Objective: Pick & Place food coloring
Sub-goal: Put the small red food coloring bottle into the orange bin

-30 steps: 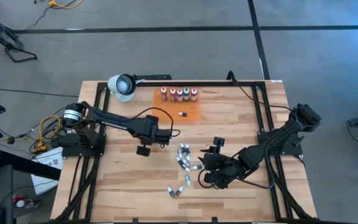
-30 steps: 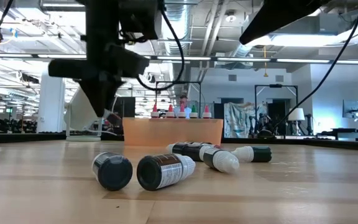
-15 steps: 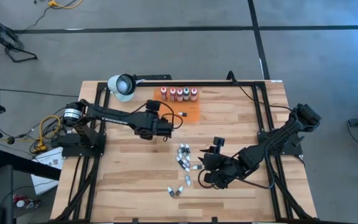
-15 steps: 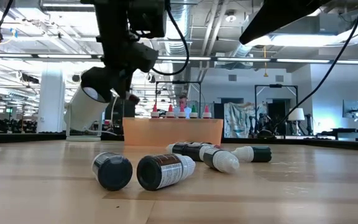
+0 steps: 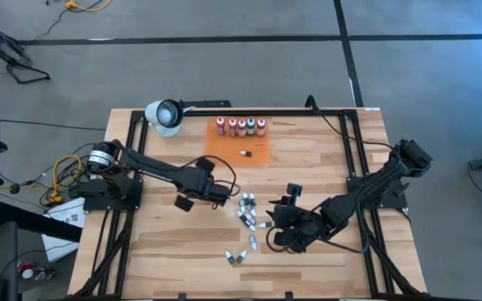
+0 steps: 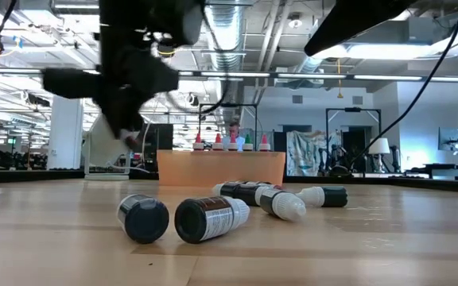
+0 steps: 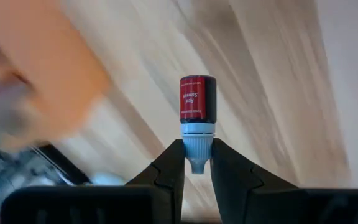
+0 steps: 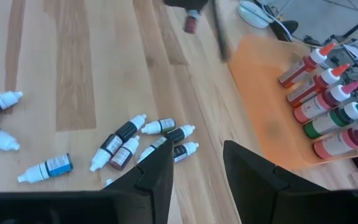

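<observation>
Left wrist view: the left gripper is clamped on the white cap of a small red-labelled vial, carried above the table. In the high view this gripper sits near table centre; the orange tray lies at 1 o'clock from it, and the loose vials at 4 o'clock. Step in hand, as judged: transport. The next move calls for setting the vial down on the tray. The right gripper waits, jaws apart and empty, beside the loose vials.
</observation>
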{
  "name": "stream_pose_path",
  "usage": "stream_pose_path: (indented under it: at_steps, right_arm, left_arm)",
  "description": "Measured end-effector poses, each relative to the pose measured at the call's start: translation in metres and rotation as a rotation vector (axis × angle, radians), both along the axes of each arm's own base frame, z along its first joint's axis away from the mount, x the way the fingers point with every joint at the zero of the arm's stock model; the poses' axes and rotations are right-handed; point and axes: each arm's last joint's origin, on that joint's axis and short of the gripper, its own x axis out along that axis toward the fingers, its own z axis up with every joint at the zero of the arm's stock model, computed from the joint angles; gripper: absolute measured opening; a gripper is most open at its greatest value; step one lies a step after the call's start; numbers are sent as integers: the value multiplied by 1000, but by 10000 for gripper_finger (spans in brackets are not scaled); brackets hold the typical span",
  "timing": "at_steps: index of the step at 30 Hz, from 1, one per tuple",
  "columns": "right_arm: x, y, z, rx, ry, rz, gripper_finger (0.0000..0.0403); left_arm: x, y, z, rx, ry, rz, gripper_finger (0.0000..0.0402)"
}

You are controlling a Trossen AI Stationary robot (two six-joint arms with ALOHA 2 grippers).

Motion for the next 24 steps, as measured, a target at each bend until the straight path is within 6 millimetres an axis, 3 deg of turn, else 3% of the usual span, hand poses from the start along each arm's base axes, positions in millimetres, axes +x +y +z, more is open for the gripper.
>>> stream_pose_path:
  at_steps: [8,14,24]
  right_arm:
    - [6,-6,1,35,-7,-12,134]
    - [6,-7,0,56,7,-1,134]
    - [6,-7,0,58,17,4,134]
  left_arm:
    - [-10,-12,-42,11,391,104,57]
    - [-5,-18,-74,0,502,108,57]
    - [1,-18,-74,-1,468,106,79]
